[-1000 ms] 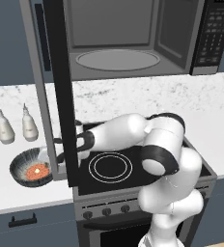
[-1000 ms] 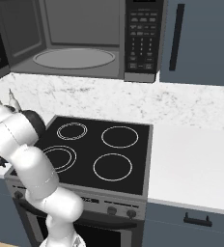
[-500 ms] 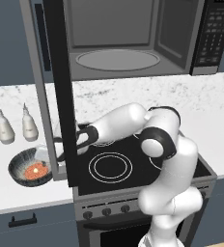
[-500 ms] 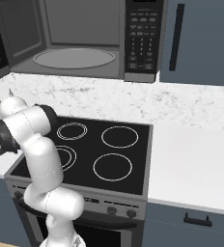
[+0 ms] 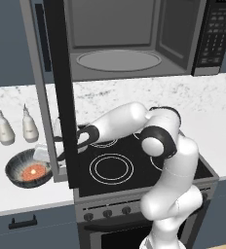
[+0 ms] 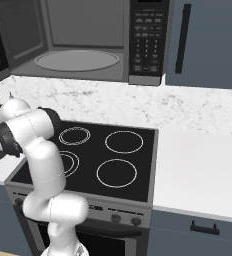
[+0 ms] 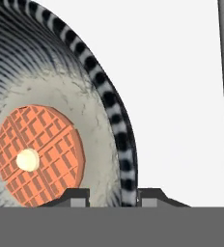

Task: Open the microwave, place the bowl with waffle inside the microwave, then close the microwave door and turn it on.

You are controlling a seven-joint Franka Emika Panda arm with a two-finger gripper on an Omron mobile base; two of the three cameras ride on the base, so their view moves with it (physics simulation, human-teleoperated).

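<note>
The white arm rises from the base in front of the stovetop (image 5: 134,160), bends at the elbow and reaches low to the left, behind the edge of the open microwave door (image 5: 56,92). The gripper (image 7: 113,198) looks down on the right rim of the bowl (image 7: 119,130). In the hand view one dark fingertip (image 7: 75,197) stands inside the rim and the other one outside it, so the jaws are narrowed around the bowl wall; if they already press it, I cannot tell.

The bowl sits on the white marbled counter (image 5: 17,194) left of the stovetop, near its front edge. The waffle (image 7: 39,154) lies flat on the pale bottom of the bowl, with its yellow spot at the centre. Behind the bowl, farther on the counter, two small white bottles (image 5: 15,127) stand upright side by side.

Farthest and highest is the microwave (image 5: 129,39). Its door is swung out to the left, and the round glass turntable (image 5: 119,60) is bare inside the grey cavity.
</note>
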